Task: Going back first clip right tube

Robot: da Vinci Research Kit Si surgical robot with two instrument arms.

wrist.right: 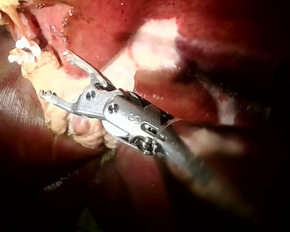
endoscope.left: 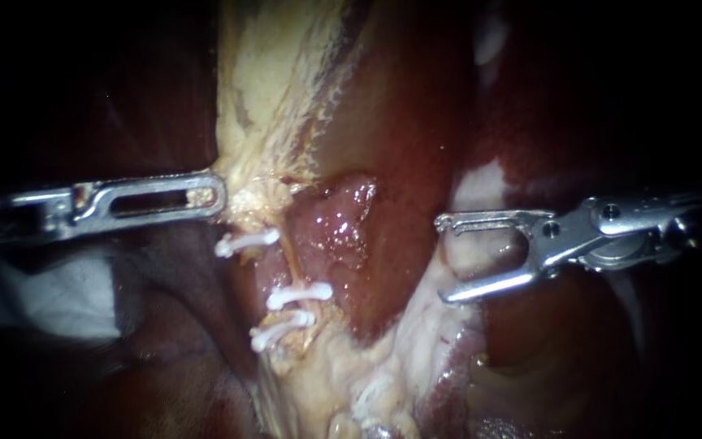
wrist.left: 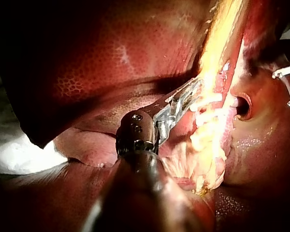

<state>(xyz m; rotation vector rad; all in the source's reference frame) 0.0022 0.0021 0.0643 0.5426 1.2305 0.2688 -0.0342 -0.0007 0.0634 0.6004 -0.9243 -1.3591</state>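
Three white clips [endoscope.left: 247, 241] [endoscope.left: 299, 294] [endoscope.left: 282, 329] sit across a thin pale tube [endoscope.left: 286, 264] in the middle of the endoscope view. My left instrument [endoscope.left: 214, 195] reaches in level, its slotted jaws shut on the pale yellow tissue [endoscope.left: 266, 106] just above the top clip. The left wrist view shows the same grip [wrist.left: 186, 96]. To the right, my right instrument [endoscope.left: 444, 258] stands apart from the clipped tube with its jaws open and nothing between them. In the right wrist view its open jaws [wrist.right: 54, 74] lie short of the clips [wrist.right: 24, 48].
Dark red liver [endoscope.left: 400, 122] surrounds the field, with a glistening pink bulge [endoscope.left: 339, 223] beside the clips. Pale fatty tissue [endoscope.left: 343, 382] runs down below them. White gauze [endoscope.left: 58, 293] lies under my left instrument's shaft.
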